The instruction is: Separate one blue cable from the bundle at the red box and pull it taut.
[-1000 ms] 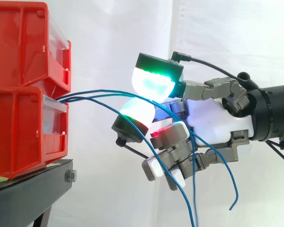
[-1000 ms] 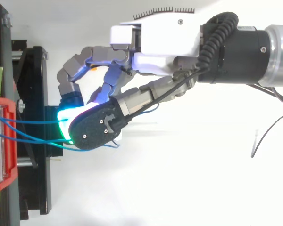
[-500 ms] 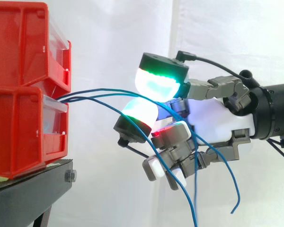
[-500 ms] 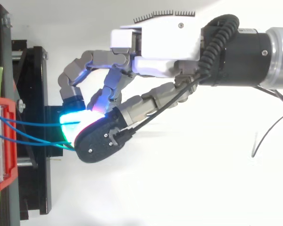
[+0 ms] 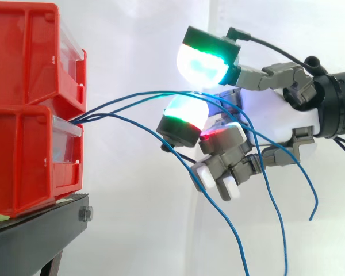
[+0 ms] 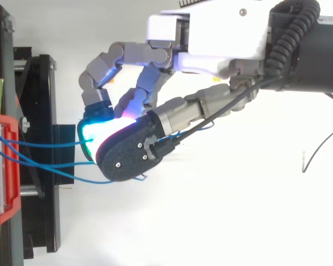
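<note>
Your hand (image 5: 276,123) reaches level toward the red bins (image 5: 23,144), fingers curled round the blue cables (image 5: 155,92) draped between its glowing pads (image 5: 202,60).

backdrop: white curtain (image 5: 161,34), one vertical fold right of centre
furniture: black stand (image 5: 29,241) at lower left, bolt (image 5: 85,214) on its front edge
below, from top view: plain white surface (image 6: 211,221)
light: bright, even

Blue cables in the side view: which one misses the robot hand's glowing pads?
The lowest cable, sloping down beneath the robot hand; the upper two cables arch up between its pads.
</note>
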